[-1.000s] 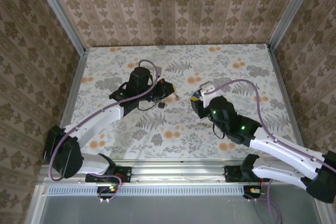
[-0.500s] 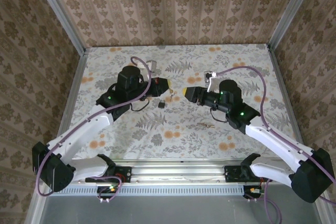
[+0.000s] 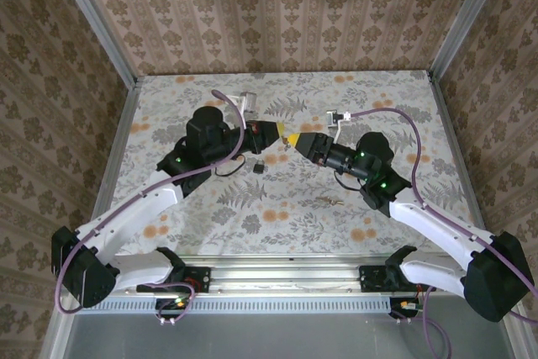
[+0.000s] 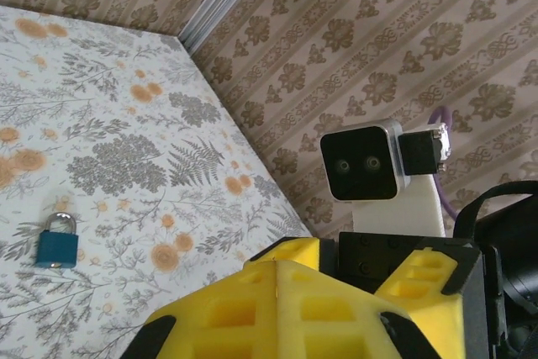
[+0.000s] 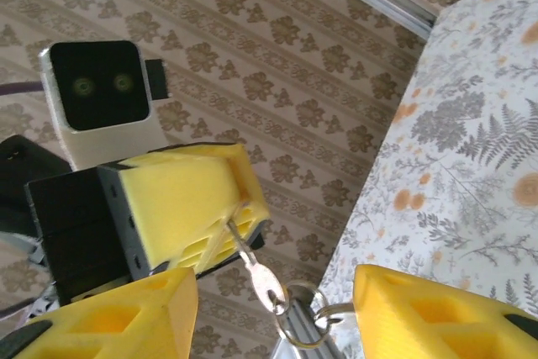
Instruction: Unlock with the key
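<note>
Left tool (image 5: 239, 209) clenched on the key (image 5: 267, 280), held above the bench (image 3: 277, 224); right tool (image 5: 274, 293) released, its fingers (image 5: 429, 313) flanking the key's ring. Padlock (image 4: 57, 243) lies on the bench.

More than one key (image 5: 261, 279); one blue padlock (image 4: 57, 241); two claws, the left claw (image 4: 277, 285) and the right claw (image 5: 276, 293).
</note>
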Controlling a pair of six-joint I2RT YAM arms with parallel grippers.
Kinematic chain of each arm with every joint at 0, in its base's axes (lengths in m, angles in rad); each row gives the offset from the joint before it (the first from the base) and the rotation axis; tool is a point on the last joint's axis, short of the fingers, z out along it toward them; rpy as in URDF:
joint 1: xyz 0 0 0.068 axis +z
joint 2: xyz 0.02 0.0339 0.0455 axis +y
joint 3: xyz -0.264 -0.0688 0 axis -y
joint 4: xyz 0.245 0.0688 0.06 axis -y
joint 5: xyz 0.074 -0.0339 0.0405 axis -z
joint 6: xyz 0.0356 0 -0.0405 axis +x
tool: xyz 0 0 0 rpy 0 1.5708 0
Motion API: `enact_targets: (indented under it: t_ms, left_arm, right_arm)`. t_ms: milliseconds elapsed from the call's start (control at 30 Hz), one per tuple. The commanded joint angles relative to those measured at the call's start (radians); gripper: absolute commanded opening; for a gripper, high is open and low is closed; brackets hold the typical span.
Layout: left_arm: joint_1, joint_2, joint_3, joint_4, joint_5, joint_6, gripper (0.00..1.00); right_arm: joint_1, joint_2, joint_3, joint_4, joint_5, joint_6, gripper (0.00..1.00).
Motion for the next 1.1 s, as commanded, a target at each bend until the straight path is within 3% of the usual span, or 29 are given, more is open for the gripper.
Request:
enact_targets:
  t_ms: [0,400,700,833,933,1000,1067]
  left_arm:
    - [-0.009,-0.014,-0.02,0.09,0.032,-0.038,0.0]
    - [-0.017,-0.029,-0.046,0.145,0.027,-0.086,0.0]
    - [-0.017,-0.025,-0.056,0.199,0.037,-0.122,0.0]
    - [-0.017,-0.026,-0.057,0.203,0.041,-0.127,0.0]
    - [-0.013,-0.032,-0.063,0.193,0.031,-0.133,0.0]
    - [-0.005,-0.04,-0.07,0.174,0.024,-0.137,0.13]
    - [0.015,-0.053,-0.082,0.167,0.038,-0.149,0.34]
  right_arm:
    - [-0.005,0.008,-0.001,0.099,-0.051,0.037,0.48]
    - [-0.004,-0.011,-0.005,0.111,-0.081,0.038,0.36]
    - [-0.004,-0.012,-0.004,0.106,-0.082,0.032,0.16]
    - [-0.005,-0.011,-0.001,0.106,-0.08,0.026,0.01]
    - [-0.005,-0.026,-0.001,0.08,-0.058,0.006,0.0]
    - [-0.007,-0.039,0.003,0.04,-0.05,-0.021,0.0]
    - [-0.01,-0.053,0.014,-0.009,-0.056,-0.052,0.0]
